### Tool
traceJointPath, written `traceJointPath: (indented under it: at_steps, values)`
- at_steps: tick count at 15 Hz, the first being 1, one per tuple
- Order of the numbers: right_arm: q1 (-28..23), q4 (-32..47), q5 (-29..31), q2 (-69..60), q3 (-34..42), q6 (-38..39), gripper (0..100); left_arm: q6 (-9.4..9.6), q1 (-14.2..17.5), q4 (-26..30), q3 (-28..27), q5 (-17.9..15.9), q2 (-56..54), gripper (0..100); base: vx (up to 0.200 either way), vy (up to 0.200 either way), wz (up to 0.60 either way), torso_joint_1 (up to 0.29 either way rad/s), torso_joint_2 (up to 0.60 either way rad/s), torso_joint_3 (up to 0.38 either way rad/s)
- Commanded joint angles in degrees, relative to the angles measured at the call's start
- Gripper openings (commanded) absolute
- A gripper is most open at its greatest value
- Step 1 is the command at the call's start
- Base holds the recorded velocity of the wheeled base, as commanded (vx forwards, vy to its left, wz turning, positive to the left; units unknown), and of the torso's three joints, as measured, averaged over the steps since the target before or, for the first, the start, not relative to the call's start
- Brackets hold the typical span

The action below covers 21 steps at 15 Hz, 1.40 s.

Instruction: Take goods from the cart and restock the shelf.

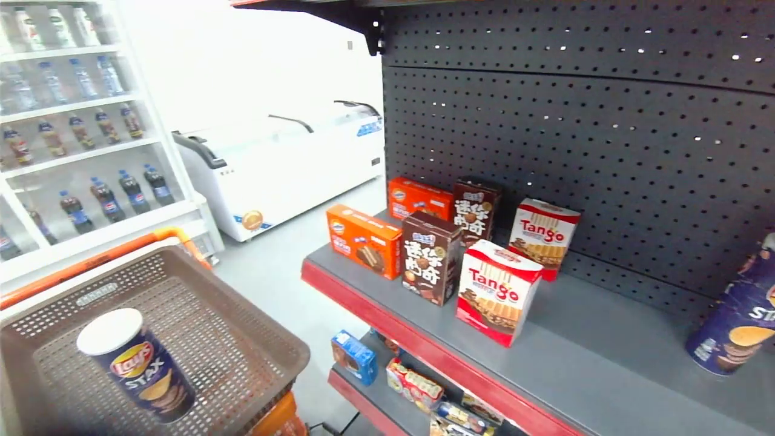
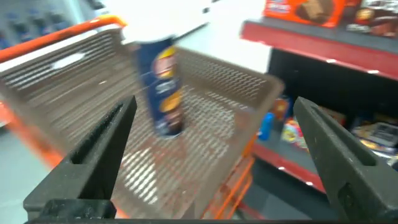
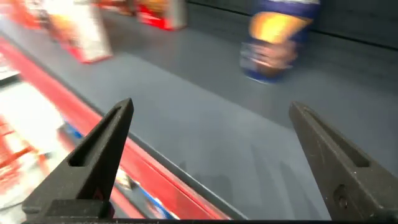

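Head view shows a chip can (image 1: 136, 363) standing on the mesh floor of the brown cart basket (image 1: 254, 339), toward its left side and well apart from the far rim. The left gripper (image 2: 214, 104) hangs above the basket, fingers spread wide with nothing between them and the can beyond their tips. The right gripper (image 3: 211, 106), likewise spread and empty, hovers over the shelf (image 1: 605, 369) near its red front edge.

The can is tall and narrow, so a finger clipping it off-centre would likely topple it and set it rolling. Its smooth wall may also slip in a shallow hold. The basket's raised walls narrow any low approach. On the shelf, bare board lies between the front Tango box (image 1: 496, 290) and a second chip can (image 1: 735, 315) at the right end, which looks like the likeliest landing room.
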State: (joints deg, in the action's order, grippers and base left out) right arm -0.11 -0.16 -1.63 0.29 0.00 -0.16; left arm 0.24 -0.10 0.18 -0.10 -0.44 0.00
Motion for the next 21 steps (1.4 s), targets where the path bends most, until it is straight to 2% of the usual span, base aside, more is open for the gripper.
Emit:
traceJointPath:
  at_steps: [1,3,7,8,9,10,11,14,15,16,17,18,19,20,21]
  values:
    - [0.02,-0.02,-0.04,0.06,0.0,-0.02,100,0.02,0.01,-0.01,0.01,0.0,0.0,100,0.0,0.0,0.6,0.002,0.01,0.007]
    - [0.02,-0.02,-0.04,0.06,0.0,-0.02,100,0.11,0.01,-0.01,0.01,0.0,0.0,100,0.0,0.0,0.6,0.002,0.0,0.002]
    - [0.02,-0.02,-0.04,-0.03,0.0,0.07,100,0.9,0.1,-0.18,0.01,0.44,0.0,100,0.0,0.0,0.0,0.0,0.0,0.0]
    - [0.02,-0.02,-0.04,-0.03,0.0,0.07,100,3.71,0.1,-0.36,-2.01,2.02,0.0,100,0.0,0.0,0.0,0.0,0.0,0.0]
    - [0.02,-0.02,-0.04,0.06,0.0,0.07,100,8.9,0.1,3.33,-10.71,2.64,1.32,100,0.0,0.0,0.0,0.0,0.0,0.0]
    - [0.02,-0.02,-0.04,0.06,0.0,0.07,100,10.22,0.19,9.57,-18.71,2.81,6.15,100,0.0,0.0,0.0,0.0,0.0,0.0]
    - [0.02,-0.02,-0.04,-0.03,0.0,0.07,100,10.57,0.45,15.29,-28.47,3.25,11.43,100,0.0,0.0,0.0,0.0,0.0,0.0]
    - [0.02,-0.02,-0.04,0.06,0.0,0.07,100,11.09,1.06,24.25,-45.34,4.13,32.52,100,0.0,0.0,0.0,0.0,0.0,0.0]
    - [0.02,-0.02,-0.04,0.06,0.0,0.07,100,11.09,1.5,26.36,-47.54,5.18,35.6,100,0.0,0.0,0.0,0.0,0.0,0.0]
    - [0.02,-0.02,-0.04,0.06,0.0,0.07,100,11.09,2.38,31.55,-51.85,6.5,41.31,100,0.0,0.0,0.0,0.0,0.0,0.0]
    - [0.02,-0.02,-0.04,-0.03,0.0,0.07,100,10.57,0.8,35.24,-55.01,6.5,47.46,100,0.0,0.0,0.0,0.0,0.0,0.0]
    - [0.02,-0.02,-0.04,-0.03,0.0,0.07,100,8.02,0.1,34.71,-55.01,6.06,52.21,100,0.0,0.0,0.0,0.0,0.0,0.0]
    - [0.02,-0.02,-0.04,-0.03,0.0,0.07,100,5.64,2.12,34.71,-55.1,3.78,56.6,100,0.0,0.0,0.0,0.0,0.0,0.0]
    - [0.02,-0.02,-0.04,-0.03,0.0,0.07,100,6.7,5.11,34.53,-55.01,-2.46,59.59,100,0.0,0.0,0.0,0.0,0.0,0.0]
    - [0.02,-0.02,-0.04,0.06,0.0,0.07,100,8.37,6.6,33.74,-54.83,-7.91,61.08,100,0.0,0.0,0.0,0.0,0.0,0.0]
